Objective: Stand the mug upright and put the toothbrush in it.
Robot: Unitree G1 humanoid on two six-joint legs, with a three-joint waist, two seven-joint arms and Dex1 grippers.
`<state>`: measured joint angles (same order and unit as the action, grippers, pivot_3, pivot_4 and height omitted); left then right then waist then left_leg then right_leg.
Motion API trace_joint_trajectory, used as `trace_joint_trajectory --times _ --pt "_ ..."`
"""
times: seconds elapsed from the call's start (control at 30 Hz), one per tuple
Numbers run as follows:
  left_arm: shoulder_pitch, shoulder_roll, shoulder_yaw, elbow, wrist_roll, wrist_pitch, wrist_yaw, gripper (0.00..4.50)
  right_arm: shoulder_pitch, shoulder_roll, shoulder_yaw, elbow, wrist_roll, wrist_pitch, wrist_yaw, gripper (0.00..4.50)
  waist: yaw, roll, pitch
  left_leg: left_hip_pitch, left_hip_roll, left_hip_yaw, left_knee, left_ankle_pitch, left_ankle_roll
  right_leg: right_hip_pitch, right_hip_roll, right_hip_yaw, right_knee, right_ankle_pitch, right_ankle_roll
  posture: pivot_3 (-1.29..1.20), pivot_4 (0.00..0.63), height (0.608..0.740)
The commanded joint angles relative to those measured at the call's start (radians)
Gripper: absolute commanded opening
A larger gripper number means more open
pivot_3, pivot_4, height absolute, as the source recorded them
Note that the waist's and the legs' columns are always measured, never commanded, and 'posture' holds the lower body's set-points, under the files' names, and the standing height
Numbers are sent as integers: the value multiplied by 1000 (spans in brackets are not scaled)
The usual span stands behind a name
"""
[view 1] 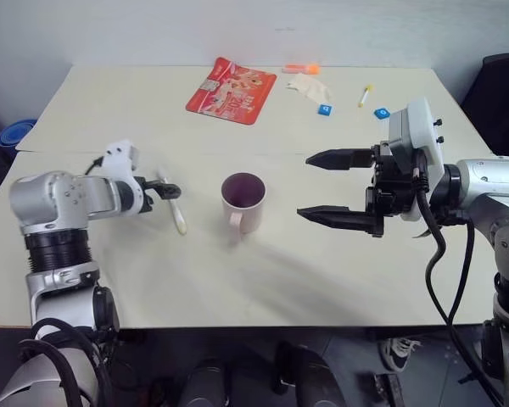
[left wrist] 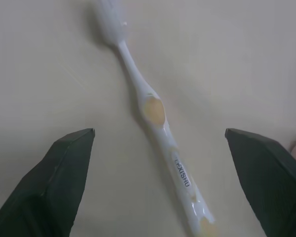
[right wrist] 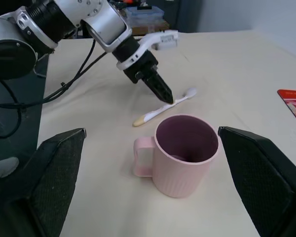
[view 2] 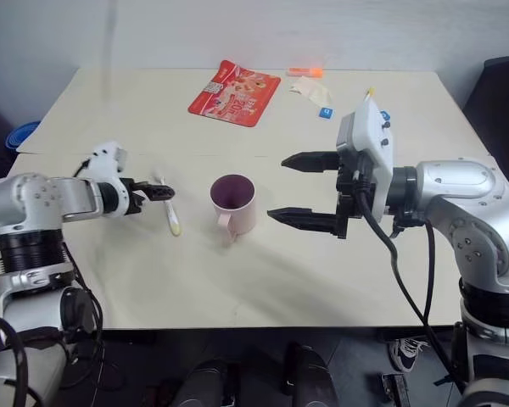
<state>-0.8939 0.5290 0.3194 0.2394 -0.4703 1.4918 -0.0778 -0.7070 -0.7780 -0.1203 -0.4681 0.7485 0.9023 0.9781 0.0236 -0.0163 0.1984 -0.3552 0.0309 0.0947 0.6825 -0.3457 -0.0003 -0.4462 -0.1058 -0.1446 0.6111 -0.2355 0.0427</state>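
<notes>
The mug (view 1: 243, 202) is upright; the toothbrush (view 1: 175, 208) is straddled by the wide-spread left gripper (left wrist: 160, 143), to be closed next; the right gripper (view 1: 327, 188) is spread, empty.

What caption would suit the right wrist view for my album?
Open right gripper facing the upright pink mug, while the left gripper hovers over the toothbrush lying on the table.

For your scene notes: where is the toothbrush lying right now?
In the left eye view the toothbrush lies flat on the table, to the robot's left of the upright mug, beneath the left end effector.
</notes>
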Motion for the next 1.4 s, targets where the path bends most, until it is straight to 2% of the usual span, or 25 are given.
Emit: trace_joint_trajectory --times 0.03,0.07,0.3,0.5,0.53,0.67,0.8,0.87,0.97,1.03,1.1,1.23,1.4 --pt "-39 -19 -13 76 32 -18 -15 4122 -15 -6 -16 -39 17 -32 -24 4500 0 0 0 0 0 0 0 0 0 0 0 0 0 0 0 0 150 740" --pt "-47 -26 -7 100 36 -23 -17 3966 -12 -4 -16 -43 20 -35 -31 4500 0 0 0 0 0 0 0 0 0 0 0 0 0 0 0 0 150 740" --pt "-90 -39 9 213 77 -76 -17 1825 1 -8 -27 -70 48 -38 -67 4500 1 0 0 1 -1 1 0 0 0 0 -2 0 2 0 0 0 150 740" --pt "-107 -36 19 268 106 -103 -16 256 29 -42 -29 -79 50 -38 -72 4500 1 0 0 0 -2 1 0 1 1 0 -4 0 1 1 1 0 150 740" --pt "-106 -33 21 271 109 -105 -15 125 34 -49 -32 -76 53 -29 -76 4500 1 0 0 0 -2 1 0 1 1 0 -4 0 1 1 2 0 150 740" --pt "-91 -15 26 252 119 -125 -19 120 58 -74 -43 -73 69 -9 -93 4500 -1 0 0 1 -2 1 0 1 1 0 -5 0 1 1 2 0 150 740" --pt "-77 -16 37 141 87 -304 -99 120 94 -96 -53 -75 44 -26 -118 4500 -2 -1 0 1 -1 1 0 1 1 0 -6 0 1 1 1 0 150 740" --pt "-77 -44 61 37 35 -426 -172 120 114 -104 -68 -67 39 -22 -141 4500 0 -3 1 0 -1 1 0 1 1 0 -6 0 0 1 1 0 150 740" --pt "-94 -113 115 -121 -94 -497 -253 120 141 -104 -96 -54 45 -11 -174 4500 4 -4 2 -2 -1 0 0 1 1 -1 -7 -1 -1 1 1 0 150 740" --pt "-56 -169 47 -283 -160 -554 -351 120 167 -88 -115 -48 51 2 -212 4500 4 -4 2 -3 -2 0 0 0 1 -1 -7 -1 -3 2 3 0 150 740" --pt "-20 -203 -2 -367 -189 -586 -401 120 184 -82 -118 -49 49 2 -234 4500 4 -4 2 -3 -2 1 0 0 2 0 -7 -1 -5 3 4 0 150 740" --pt "36 -247 -71 -412 -213 -612 -431 120 207 -73 -119 -60 52 8 -281 4500 -2 -4 2 -2 -3 3 1 0 4 1 -4 1 -6 4 6 0 150 740" --pt "107 -213 -179 -421 -131 -716 -476 120 222 -73 -137 -76 67 19 -322 4500 -5 -4 2 1 0 6 1 1 3 1 1 7 -8 6 3 0 150 740"
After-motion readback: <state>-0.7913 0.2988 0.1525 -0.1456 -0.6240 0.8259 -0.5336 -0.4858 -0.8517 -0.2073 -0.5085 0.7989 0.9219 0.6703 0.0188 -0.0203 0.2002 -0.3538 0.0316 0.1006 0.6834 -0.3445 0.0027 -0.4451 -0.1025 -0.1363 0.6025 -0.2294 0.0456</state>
